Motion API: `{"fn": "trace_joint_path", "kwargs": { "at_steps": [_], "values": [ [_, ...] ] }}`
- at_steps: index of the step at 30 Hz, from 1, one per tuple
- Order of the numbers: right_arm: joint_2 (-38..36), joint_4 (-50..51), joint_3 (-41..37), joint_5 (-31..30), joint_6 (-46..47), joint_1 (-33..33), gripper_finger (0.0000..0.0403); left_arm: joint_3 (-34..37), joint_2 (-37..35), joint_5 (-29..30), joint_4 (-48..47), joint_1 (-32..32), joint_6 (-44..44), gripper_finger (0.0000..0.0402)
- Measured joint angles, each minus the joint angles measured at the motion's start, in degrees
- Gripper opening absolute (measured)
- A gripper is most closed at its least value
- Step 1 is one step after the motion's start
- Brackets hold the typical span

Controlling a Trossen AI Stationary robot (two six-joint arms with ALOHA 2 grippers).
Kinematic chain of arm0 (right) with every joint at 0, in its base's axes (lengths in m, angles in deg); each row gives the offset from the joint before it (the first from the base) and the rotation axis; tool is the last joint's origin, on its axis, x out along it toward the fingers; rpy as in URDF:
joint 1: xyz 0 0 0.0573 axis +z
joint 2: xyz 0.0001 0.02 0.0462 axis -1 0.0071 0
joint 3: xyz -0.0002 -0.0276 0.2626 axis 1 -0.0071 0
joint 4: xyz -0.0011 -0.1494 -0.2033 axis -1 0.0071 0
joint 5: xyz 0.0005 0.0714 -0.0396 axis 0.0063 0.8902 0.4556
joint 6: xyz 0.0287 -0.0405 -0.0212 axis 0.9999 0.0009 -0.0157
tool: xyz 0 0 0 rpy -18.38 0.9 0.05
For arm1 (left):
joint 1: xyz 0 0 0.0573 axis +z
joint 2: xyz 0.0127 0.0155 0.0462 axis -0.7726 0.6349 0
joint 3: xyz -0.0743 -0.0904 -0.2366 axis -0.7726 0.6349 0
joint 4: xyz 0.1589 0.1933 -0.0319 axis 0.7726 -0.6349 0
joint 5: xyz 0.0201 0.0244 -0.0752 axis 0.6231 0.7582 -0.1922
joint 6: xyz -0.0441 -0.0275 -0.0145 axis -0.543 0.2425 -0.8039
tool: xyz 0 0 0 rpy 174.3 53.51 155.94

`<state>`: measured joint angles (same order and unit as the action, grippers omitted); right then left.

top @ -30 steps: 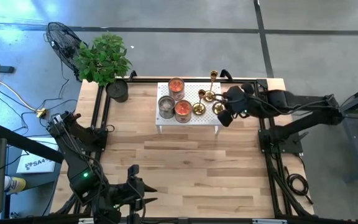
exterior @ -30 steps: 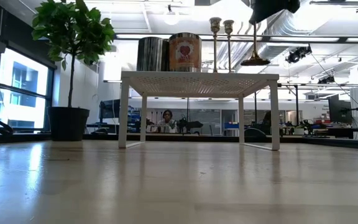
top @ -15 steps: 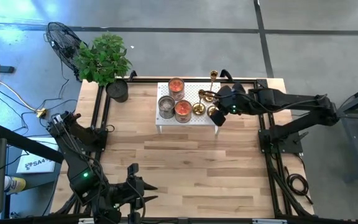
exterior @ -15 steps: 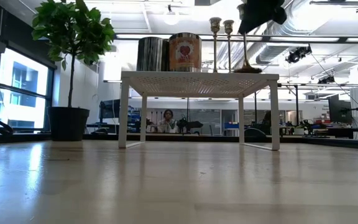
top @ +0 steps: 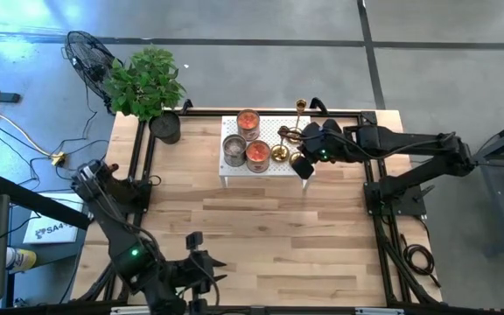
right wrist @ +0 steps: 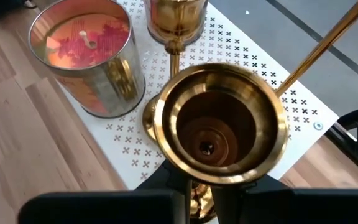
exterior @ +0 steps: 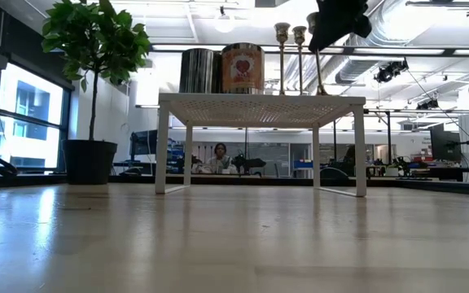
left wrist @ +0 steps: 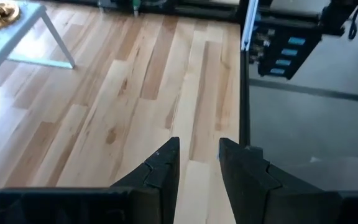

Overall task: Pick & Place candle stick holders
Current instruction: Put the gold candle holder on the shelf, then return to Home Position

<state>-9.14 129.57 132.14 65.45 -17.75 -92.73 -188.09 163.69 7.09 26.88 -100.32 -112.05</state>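
My right gripper (top: 302, 164) is shut on a gold candle stick holder (right wrist: 219, 124) at the near right corner of the small white table (top: 274, 171). Two more gold holders (top: 280, 153) (top: 292, 134), one (top: 300, 107) of them taller, stand on their round bases on that table. In the low view the held holder's stem (exterior: 317, 69) runs from the gripper (exterior: 338, 18) down to the tabletop. My left gripper (left wrist: 197, 165) is open over the wooden table's near edge, with nothing between its fingers. My right gripper pinches the holder's slim stem just under its cup (right wrist: 197, 190) between its two fingers. The fingers (right wrist: 241, 186) slant down from the right, across the stem. The holder stands upright with its base down at the white tabletop; whether it rests there, I cannot tell.
Two metal tins with orange-red candles (top: 248, 122) (top: 257, 154) and a grey tin (top: 233, 150) crowd the white table's left half. A potted plant (top: 147, 83) stands at the far left corner. Bare wood (top: 261, 227) lies between the white table and the left gripper.
My right gripper has carried the holder toward the table's left and down. The holder's base hung above the white table's right end and now sits at the tabletop, further in. My left gripper has shifted a little toward the right along the near edge.
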Motion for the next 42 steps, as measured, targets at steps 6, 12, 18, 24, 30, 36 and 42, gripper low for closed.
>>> {"fn": "trace_joint_path", "kwargs": {
  "at_steps": [6, 12, 18, 24, 30, 36, 42],
  "values": [
    [0.0, 0.0, 0.0, 0.0, 0.0, 0.0, 0.0099, 0.0, 0.1, -3.6, -0.5, 1.5, -0.2, 0.0111],
    [0.0, 0.1, 0.0, -0.3, 1.6, 0.0, 0.0151, 0.0, 0.1, -4.2, -0.6, 1.5, -0.2, 0.0111],
    [-0.2, 0.1, 0.0, 5.0, -0.3, 0.0, 0.0192, 0.0, 0.1, -4.1, -0.5, 1.4, -0.2, 0.0111],
    [-2.8, 1.7, 0.0, 5.4, 0.2, 0.1, 0.0203, 0.0, 0.1, -4.2, -0.5, 1.4, -0.2, 0.0111],
    [-7.7, 4.6, 0.0, 3.1, 1.2, 0.0, 0.0196, 0.0, 0.1, -4.2, -0.6, 1.4, -0.2, 0.0111],
    [-14.3, 10.9, 0.0, 5.2, 6.5, 0.2, 0.0189, -0.1, 1.2, -6.6, -0.6, 1.4, -0.2, 0.0111],
    [-21.7, 18.9, 0.0, 6.6, 11.9, 3.2, 0.0181, -0.1, 2.6, -5.4, -1.9, 1.4, 0.3, 0.0111]
  ]
}}
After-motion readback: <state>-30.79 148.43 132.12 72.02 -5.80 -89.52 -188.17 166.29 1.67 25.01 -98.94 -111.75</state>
